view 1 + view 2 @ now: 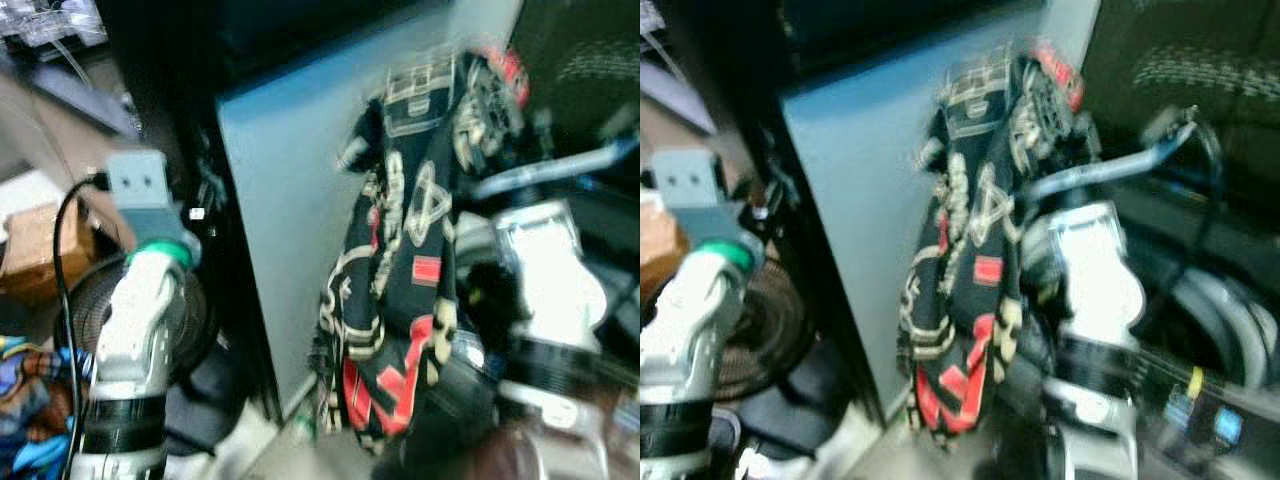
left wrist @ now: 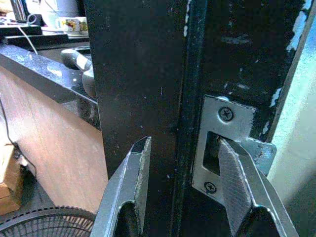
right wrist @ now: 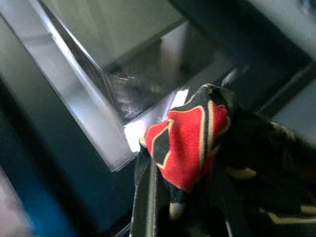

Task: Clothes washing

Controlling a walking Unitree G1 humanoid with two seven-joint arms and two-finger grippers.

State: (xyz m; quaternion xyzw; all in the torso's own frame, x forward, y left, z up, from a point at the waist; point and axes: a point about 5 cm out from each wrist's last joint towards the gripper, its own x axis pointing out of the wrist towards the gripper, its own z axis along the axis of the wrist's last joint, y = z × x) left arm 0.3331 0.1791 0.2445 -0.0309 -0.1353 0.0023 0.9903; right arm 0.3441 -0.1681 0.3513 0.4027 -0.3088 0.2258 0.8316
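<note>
Garment: I see a black shirt with red and cream print hanging lengthwise, its long axis near vertical, top end up at my right gripper and loose hem pointing down toward the floor.
Landmark: the pale blue-grey panel; the shirt hangs just in front of its right edge.
Right gripper: my right gripper is clamped on the shirt, red and black cloth bunched between the fingers; the silver forearm sits right of the cloth.
Left gripper: my left gripper has its fingers spread apart, nothing between them, close against a black door frame with a metal strike plate, left of the panel.
Elsewhere: a floor fan lies below my left arm, left of the panel.
Picture quality: head views are blurred.
</note>
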